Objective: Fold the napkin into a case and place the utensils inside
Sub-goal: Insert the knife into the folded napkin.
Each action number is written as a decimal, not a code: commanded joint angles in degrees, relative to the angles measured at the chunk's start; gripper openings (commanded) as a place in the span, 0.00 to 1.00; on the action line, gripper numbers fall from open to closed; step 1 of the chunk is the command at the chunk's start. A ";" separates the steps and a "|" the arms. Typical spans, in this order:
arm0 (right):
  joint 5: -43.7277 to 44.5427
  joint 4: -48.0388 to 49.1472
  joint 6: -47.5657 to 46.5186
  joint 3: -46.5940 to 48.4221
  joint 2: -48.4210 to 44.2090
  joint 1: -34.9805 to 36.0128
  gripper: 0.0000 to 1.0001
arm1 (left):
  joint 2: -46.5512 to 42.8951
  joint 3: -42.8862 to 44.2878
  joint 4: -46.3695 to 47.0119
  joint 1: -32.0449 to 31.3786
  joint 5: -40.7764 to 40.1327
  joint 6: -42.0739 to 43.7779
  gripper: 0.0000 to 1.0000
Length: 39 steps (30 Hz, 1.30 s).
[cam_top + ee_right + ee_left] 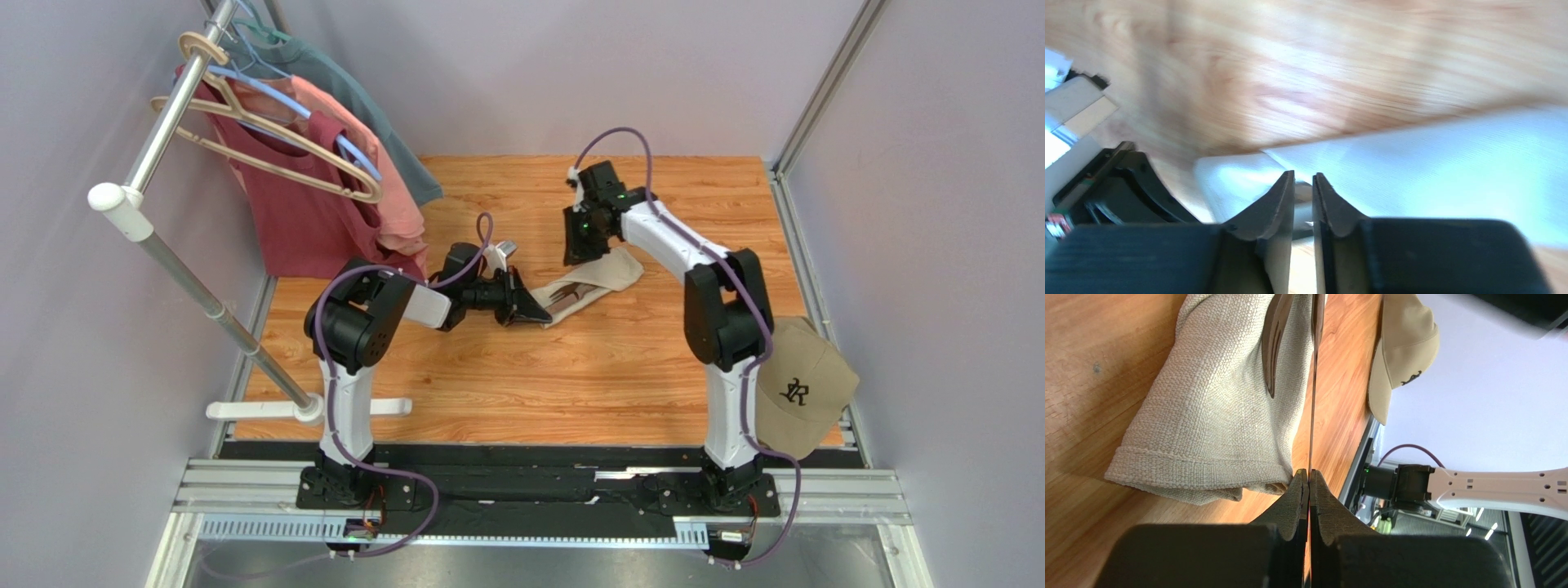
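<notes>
Beside the napkin [1211, 416], left claw [1309, 476] tight on knife [1315, 355].

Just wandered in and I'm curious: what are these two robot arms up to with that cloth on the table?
They are packing cutlery into a folded napkin on the wooden table. The left gripper is shut on the thin knife, seen edge-on and running alongside the cloth. The fork lies on the napkin beside it. The right gripper hovers over the napkin's other end, jaws slightly apart, apparently holding nothing, though that view is blurred.
</notes>
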 commanded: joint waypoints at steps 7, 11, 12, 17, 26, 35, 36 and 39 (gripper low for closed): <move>6.71 1.68 -2.06 -13.19 -12.04 -10.09 0.22 | 0.72 3.98 -9.28 -0.05 1.37 2.93 0.31; 6.36 2.22 -2.15 -14.25 -11.35 -10.54 0.18 | -0.51 3.99 -12.82 0.22 0.40 5.48 0.51; 6.62 2.22 -2.41 -14.16 -11.08 -10.71 0.14 | -0.95 3.98 -12.99 0.31 0.58 5.74 0.51; 8.64 2.66 -2.68 -15.04 -10.46 -10.97 0.13 | -2.97 3.11 -16.51 0.39 -0.30 7.85 0.56; 9.26 2.83 -2.94 -14.87 -9.85 -12.03 0.10 | -4.29 2.32 -20.99 1.10 -1.88 10.49 0.49; 9.97 2.75 -3.30 -15.13 -9.24 -12.03 0.03 | -2.53 4.07 -20.91 1.18 -1.88 10.67 0.16; 9.79 2.57 -3.38 -14.69 -8.97 -12.03 0.03 | -2.71 4.42 -21.17 1.27 -2.06 10.67 0.12; 9.70 2.57 -3.21 -13.81 -7.48 -12.03 0.01 | -2.53 5.12 -21.43 1.27 -1.97 10.93 0.06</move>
